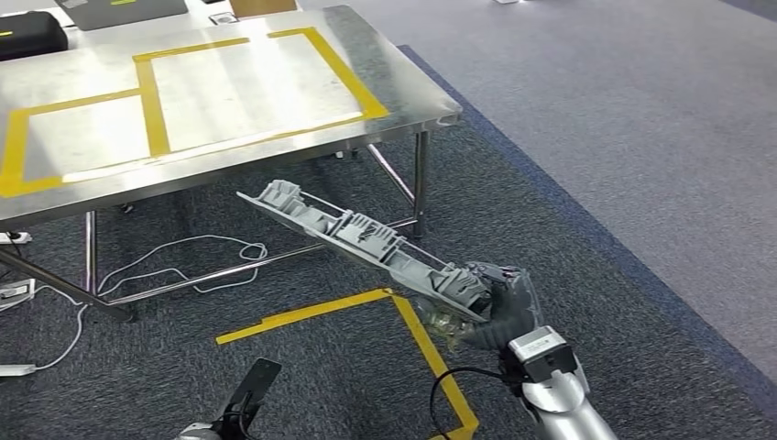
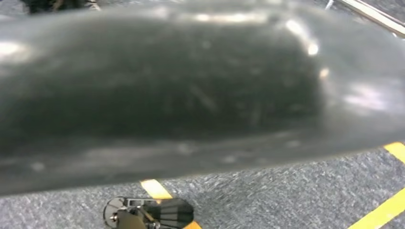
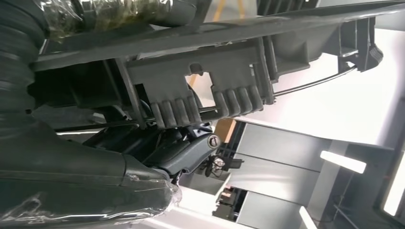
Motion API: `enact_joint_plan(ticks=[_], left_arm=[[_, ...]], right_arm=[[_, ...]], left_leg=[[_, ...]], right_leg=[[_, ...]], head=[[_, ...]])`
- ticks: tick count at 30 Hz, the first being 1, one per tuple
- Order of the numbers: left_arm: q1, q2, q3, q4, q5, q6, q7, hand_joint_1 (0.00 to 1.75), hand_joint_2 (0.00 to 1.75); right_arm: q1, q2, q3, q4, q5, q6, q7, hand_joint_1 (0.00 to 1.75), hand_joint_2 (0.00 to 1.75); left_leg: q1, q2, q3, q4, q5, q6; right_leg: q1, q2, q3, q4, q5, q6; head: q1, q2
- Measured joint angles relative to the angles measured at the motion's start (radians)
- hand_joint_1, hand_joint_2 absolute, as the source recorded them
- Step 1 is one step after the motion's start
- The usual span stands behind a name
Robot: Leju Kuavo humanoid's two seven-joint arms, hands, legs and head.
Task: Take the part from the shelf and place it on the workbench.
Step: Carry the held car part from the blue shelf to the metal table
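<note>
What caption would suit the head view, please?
Right hand carries the long grey part toward the steel workbench.

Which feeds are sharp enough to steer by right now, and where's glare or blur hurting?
Head view: sharp, though glare whitens the workbench; the part in the right hand reads clearly. Left wrist view: a blurred dark shape covers most of it. Right wrist view: part sharp, background blown out.

white cable (image 1: 174,261) on carpet under table | black case (image 1: 29,35) at far table edge | yellow floor tape (image 1: 431,353)
</note>
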Motion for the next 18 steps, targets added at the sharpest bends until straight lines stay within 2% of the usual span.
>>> enact_joint_plan(ticks=[2,3,4,5,6,7,8,9,10,11,12,13,14,16,17,18], left_arm=[[-0.004,0.0,0.0,0.0,0.0,0.0,0.0,0.0,0.0],[-0.005,0.0,0.0,0.0,0.0,0.0,0.0,0.0,0.0],[-0.004,0.0,0.0,0.0,0.0,0.0,0.0,0.0,0.0],[-0.003,0.0,0.0,0.0,0.0,0.0,0.0,0.0,0.0],[-0.002,0.001,0.0,0.0,0.0,0.0,0.0,0.0,0.0],[-0.002,0.002,0.0,0.0,0.0,0.0,0.0,0.0,0.0],[-0.003,0.002,0.0,0.0,0.0,0.001,0.0,0.0,0.0],[-0.004,0.003,0.0,0.0,0.0,0.001,0.0,0.0,0.0],[-0.007,0.002,0.0,0.0,0.0,0.001,0.0,0.0,0.0],[-0.008,0.002,-0.001,0.0,0.0,0.001,0.0,0.0,0.0],[-0.009,0.002,-0.001,0.0,0.0,0.001,0.0,0.0,0.0],[-0.009,0.002,-0.001,0.0,0.0,0.001,0.0,0.0,0.0],[-0.008,0.002,-0.001,0.0,0.0,0.001,0.0,0.0,0.0],[-0.008,0.002,-0.001,0.0,0.0,0.001,-0.001,0.0,0.0],[-0.009,0.001,-0.001,0.0,0.0,0.001,-0.001,0.0,0.0],[-0.01,0.0,-0.001,0.0,0.0,0.001,-0.001,0.0,0.0]], right_arm=[[-0.001,0.002,0.0,0.0,-0.001,0.0,-0.001,1.75,1.75],[-0.001,0.002,0.0,0.0,-0.001,0.0,-0.001,1.75,1.75],[0.0,0.002,-0.001,0.0,-0.002,0.0,-0.001,1.75,1.75],[0.001,0.002,-0.001,0.001,-0.001,0.0,0.0,1.75,1.75],[0.001,0.002,0.0,0.001,-0.001,0.0,0.0,1.75,1.75],[0.001,0.002,0.0,0.001,-0.001,0.001,0.0,1.75,1.75],[0.001,0.002,0.0,0.001,-0.001,0.001,0.0,1.75,1.75],[0.001,0.002,0.0,0.001,-0.002,0.001,0.0,1.75,1.75],[0.0,0.002,0.0,0.001,-0.002,0.001,0.0,1.75,1.75],[0.0,0.002,0.0,0.001,-0.002,0.001,0.0,1.75,1.75],[-0.001,0.002,0.0,0.001,-0.002,0.001,0.0,1.75,1.75],[-0.002,0.002,0.0,0.001,-0.002,0.0,0.0,1.75,1.75],[-0.002,0.002,0.001,0.0,-0.002,0.0,0.0,1.75,1.75],[-0.004,0.002,0.001,0.0,-0.003,0.0,0.0,1.75,1.75],[-0.004,0.002,0.002,-0.001,-0.003,0.001,-0.001,1.75,1.75],[-0.002,0.002,0.002,-0.001,-0.003,0.001,-0.001,1.75,1.75]], left_leg=[[0.001,0.061,-0.046,0.101,-0.059,-0.013],[0.004,0.074,-0.076,0.167,-0.087,-0.02],[0.008,0.079,-0.1,0.217,-0.104,-0.025],[0.011,0.082,-0.109,0.236,-0.101,-0.029],[0.013,0.086,-0.1,0.219,-0.081,-0.031],[0.014,0.094,-0.071,0.165,-0.047,-0.033],[0.013,0.114,-0.035,0.096,-0.013,-0.033],[0.008,0.142,-0.003,0.035,0.008,-0.03],[0.003,0.164,0.019,-0.008,0.02,-0.022],[-0.001,0.178,0.026,-0.027,0.019,-0.013],[-0.005,0.177,0.025,-0.03,0.015,-0.004],[-0.004,0.164,0.024,-0.032,0.016,0.007],[-0.003,0.151,0.024,-0.033,0.017,0.013],[0.0,0.126,0.026,-0.036,0.019,0.028],[0.002,0.113,0.027,-0.037,0.019,0.033],[0.002,0.1,0.027,-0.037,0.019,0.037]], right_leg=[[0.0,-0.026,0.006,-0.006,0.0,-0.008],[0.0,-0.04,0.007,-0.006,-0.002,-0.009],[0.0,-0.053,0.008,-0.006,-0.004,-0.009],[0.001,-0.066,0.009,-0.005,-0.006,-0.008],[0.0,-0.078,0.011,-0.005,-0.008,-0.006],[0.0,-0.089,0.014,-0.004,-0.01,-0.004],[0.001,-0.1,0.019,-0.004,-0.014,0.0],[0.004,-0.109,0.023,-0.004,-0.018,0.005],[0.008,-0.119,0.025,-0.003,-0.021,0.01],[0.012,-0.129,0.027,-0.002,-0.024,0.015],[0.016,-0.14,0.029,-0.003,-0.026,0.02],[0.016,-0.151,0.032,-0.003,-0.03,0.025],[0.015,-0.147,0.032,0.0,-0.037,0.031],[0.009,-0.104,0.009,0.056,-0.075,0.04],[0.007,-0.074,-0.021,0.117,-0.105,0.042],[0.007,-0.054,-0.057,0.19,-0.136,0.041]], head=[[-0.008,0.0],[-0.009,0.0],[-0.008,0.0],[-0.009,0.0],[-0.009,0.0],[-0.009,0.0],[-0.009,0.0],[-0.009,0.0],[-0.008,0.0],[-0.007,0.0],[-0.006,0.0],[-0.006,0.0],[-0.005,0.0],[-0.001,0.0],[0.002,0.0],[0.004,0.0]])
